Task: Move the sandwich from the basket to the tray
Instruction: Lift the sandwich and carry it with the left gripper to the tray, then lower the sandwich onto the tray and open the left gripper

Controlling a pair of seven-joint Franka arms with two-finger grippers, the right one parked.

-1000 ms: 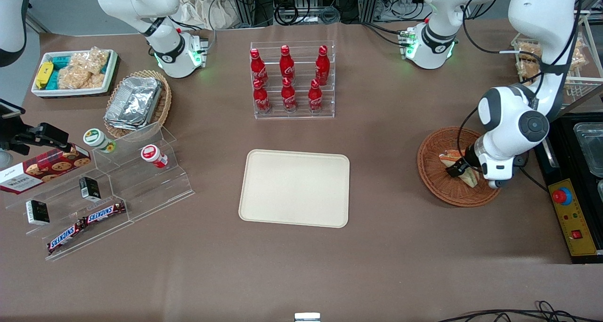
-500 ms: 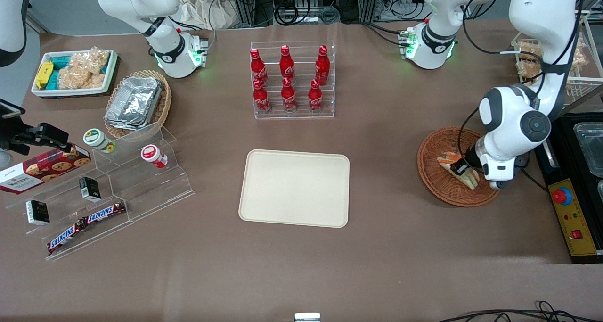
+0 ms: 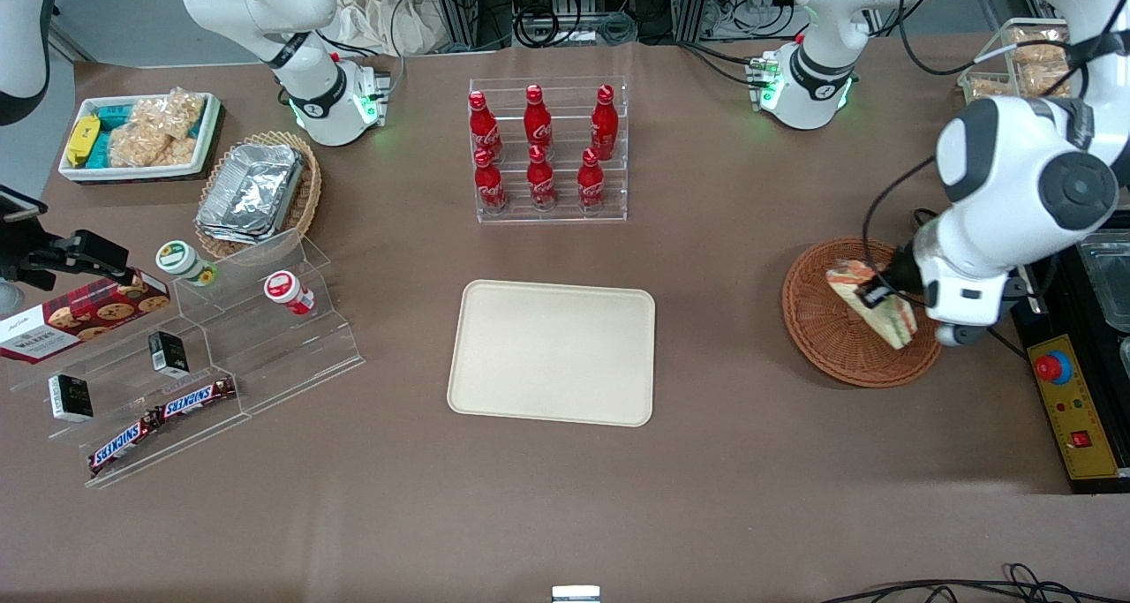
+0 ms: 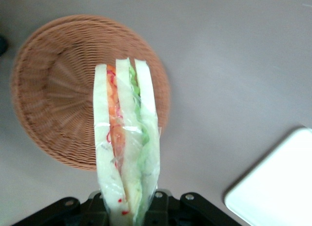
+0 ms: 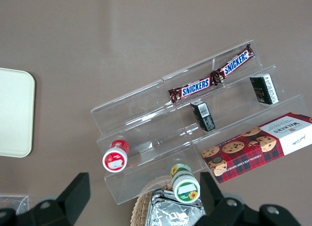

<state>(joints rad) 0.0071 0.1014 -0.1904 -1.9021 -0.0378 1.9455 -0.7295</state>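
Observation:
The sandwich, a wrapped wedge of pale bread with orange and green filling, hangs in the air above the reddish-brown wicker basket. My left gripper is shut on the sandwich at its wide end, with the point sticking out away from the wrist. The basket beneath holds nothing else that I can see. The cream tray lies flat at the table's middle, toward the parked arm's end from the basket.
A clear rack of red cola bottles stands farther from the camera than the tray. A black control box with a red button sits beside the basket at the table's edge. An acrylic step shelf with snacks is at the parked arm's end.
The gripper has risen with the sandwich held in it, lifting it out of the basket. The arm's wrist now sits higher and farther from the camera.

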